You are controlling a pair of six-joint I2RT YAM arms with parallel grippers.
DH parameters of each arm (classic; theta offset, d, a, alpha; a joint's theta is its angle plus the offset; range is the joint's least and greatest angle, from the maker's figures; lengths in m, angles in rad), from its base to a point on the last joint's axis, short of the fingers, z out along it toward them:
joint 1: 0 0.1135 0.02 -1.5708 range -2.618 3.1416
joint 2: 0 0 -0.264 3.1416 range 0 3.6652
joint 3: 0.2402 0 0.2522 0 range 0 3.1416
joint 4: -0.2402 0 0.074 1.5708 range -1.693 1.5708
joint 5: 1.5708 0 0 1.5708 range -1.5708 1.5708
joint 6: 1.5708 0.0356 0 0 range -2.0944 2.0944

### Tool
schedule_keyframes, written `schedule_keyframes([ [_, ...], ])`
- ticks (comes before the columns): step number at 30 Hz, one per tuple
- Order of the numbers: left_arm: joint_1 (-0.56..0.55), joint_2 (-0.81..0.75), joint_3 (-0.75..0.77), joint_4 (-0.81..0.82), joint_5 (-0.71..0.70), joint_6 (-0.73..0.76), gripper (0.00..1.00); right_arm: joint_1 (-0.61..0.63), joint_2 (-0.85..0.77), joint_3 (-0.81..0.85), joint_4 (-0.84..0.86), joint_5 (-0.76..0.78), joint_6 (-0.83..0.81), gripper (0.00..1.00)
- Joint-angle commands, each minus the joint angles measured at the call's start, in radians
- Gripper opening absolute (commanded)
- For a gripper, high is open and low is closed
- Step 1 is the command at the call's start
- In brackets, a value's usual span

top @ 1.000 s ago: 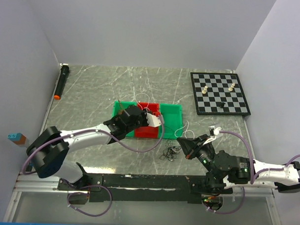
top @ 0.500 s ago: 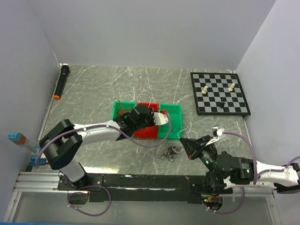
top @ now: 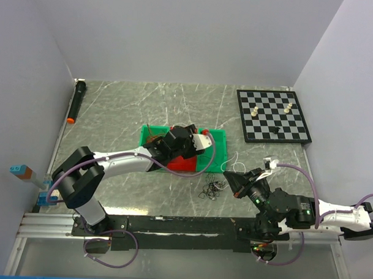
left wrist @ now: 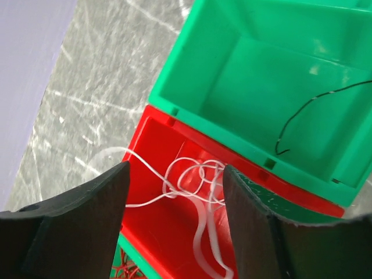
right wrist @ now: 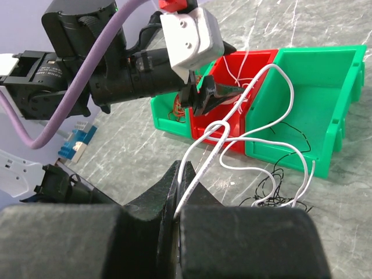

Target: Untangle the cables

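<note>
Nearest, at the table's 5 o'clock side in the top view, the right gripper (right wrist: 177,179) has its fingers pressed together on a white cable (right wrist: 216,125), pinched near one end. From the pinch the cable runs away toward 12 o'clock and arches in the air on the 3 o'clock side of the right-hand green bin (right wrist: 317,110). It then drops back to the table (top: 126,107). Its long axis lies 6 to 12 o'clock, and its far loops come down on the black tangle (top: 210,189). That tangle sits on the marble-patterned surface at about 8 o'clock of the right gripper, just beside its fingertips and on the 6 o'clock side of the bins. It is a loose knot with no clear long axis.

Further off, the three bins stand touching in a row from 9 to 3 o'clock. The left gripper (left wrist: 174,174) hangs above the red bin with its fingers spread wide and nothing between them. Directly beneath the gap lie coiled white strands (left wrist: 200,229) on the red floor, and one runs out over the bin's wall toward 9 o'clock in the wrist view. A single black strand (left wrist: 283,131) curves across the green bin beyond, at 1 o'clock. Brown-red wires (right wrist: 177,107) are bunched in the left-hand green bin (right wrist: 165,119).

Farthest, a chessboard (top: 273,115) with a few pieces lies at 2 o'clock. A black cylinder (top: 76,101) with an orange tip lies at 10 o'clock, its length running 6 to 12.
</note>
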Motion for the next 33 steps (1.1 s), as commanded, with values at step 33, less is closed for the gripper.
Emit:
schedule_keyframes([
  [33, -0.018, -0.258, -0.034, -0.073, 1.025, -0.394, 0.98, -0.039, 0.283, 0.156, 0.438, -0.165, -0.315, 0.00],
])
